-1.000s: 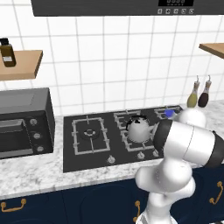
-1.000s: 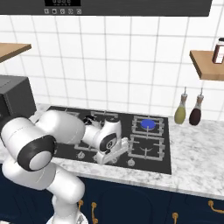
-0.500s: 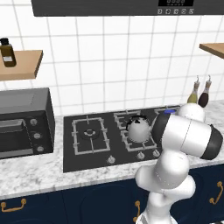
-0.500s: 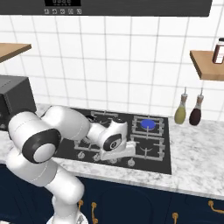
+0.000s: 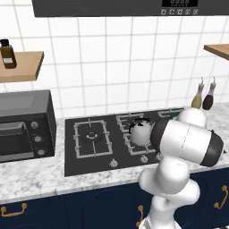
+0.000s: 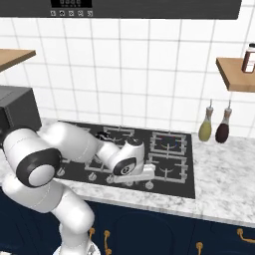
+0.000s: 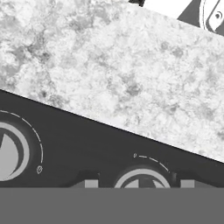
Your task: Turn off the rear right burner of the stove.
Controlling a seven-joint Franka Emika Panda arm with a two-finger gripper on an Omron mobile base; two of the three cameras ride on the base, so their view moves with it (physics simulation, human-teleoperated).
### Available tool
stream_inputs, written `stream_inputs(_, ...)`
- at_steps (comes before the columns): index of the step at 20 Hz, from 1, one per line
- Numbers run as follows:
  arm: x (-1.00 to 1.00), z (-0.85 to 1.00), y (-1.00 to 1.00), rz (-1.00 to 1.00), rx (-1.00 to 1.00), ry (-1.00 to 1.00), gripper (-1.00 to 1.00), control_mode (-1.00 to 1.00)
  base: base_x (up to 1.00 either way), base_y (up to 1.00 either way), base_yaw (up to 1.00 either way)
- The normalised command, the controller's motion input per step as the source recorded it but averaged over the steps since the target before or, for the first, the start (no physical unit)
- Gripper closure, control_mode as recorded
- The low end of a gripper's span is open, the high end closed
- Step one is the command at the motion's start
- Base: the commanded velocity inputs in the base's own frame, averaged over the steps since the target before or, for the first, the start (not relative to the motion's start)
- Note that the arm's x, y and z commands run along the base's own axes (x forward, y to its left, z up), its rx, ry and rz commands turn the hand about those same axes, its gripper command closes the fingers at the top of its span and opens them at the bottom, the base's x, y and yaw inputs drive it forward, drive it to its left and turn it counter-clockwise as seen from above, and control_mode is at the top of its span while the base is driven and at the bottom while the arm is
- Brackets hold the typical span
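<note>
At the back right corner of the stove [image 6: 79, 172], the rear right burner [image 6: 169, 142] sat under its thin grey grate, just left of the two bottles; no flame could be made out on it in the right base view. The stove itself lay flat and black in the marbled surface [image 6: 234, 196], with grey grates across its top and a row of small silver knobs along its front edge. A rounded silver kettle [image 5: 141, 132] stood on the middle grates in the left base view.

The end effector [image 6: 138, 175] was low over the front strip of the stove, at the knob row near its right half, with the white wrist lying nearly level above it. In the hand view one silver knob [image 7: 142, 180] sat between the two finger tips at the bottom edge, and another knob [image 7: 11, 151] showed at the left, both on black cooktop beside the marbled surface. Whether the fingers were closed on the knob or merely set either side of it, I could not tell.

Right of the stove an olive bottle [image 6: 204, 127] and a dark red bottle [image 6: 222, 129] stood side by side against the tiled wall. A black toaster oven [image 5: 24, 126] stood on the surface left of the stove, and a brown bottle [image 5: 7, 54] rested on the wooden shelf [image 5: 27, 67] above it.
</note>
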Motion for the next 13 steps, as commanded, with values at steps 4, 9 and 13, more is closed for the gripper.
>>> stream_inputs(4,-0.03,-0.28,0.09,-0.98,0.0,0.0,1.0,-1.0,0.0,0.0,0.0)
stream_inputs(9,0.0,0.03,-0.08,0.02,0.06,-0.01,1.0,-1.0,0.0,0.0,0.0)
stream_inputs(13,-0.01,-0.01,-0.08,0.0,0.03,0.0,1.0,-1.0,0.0,0.0,0.0)
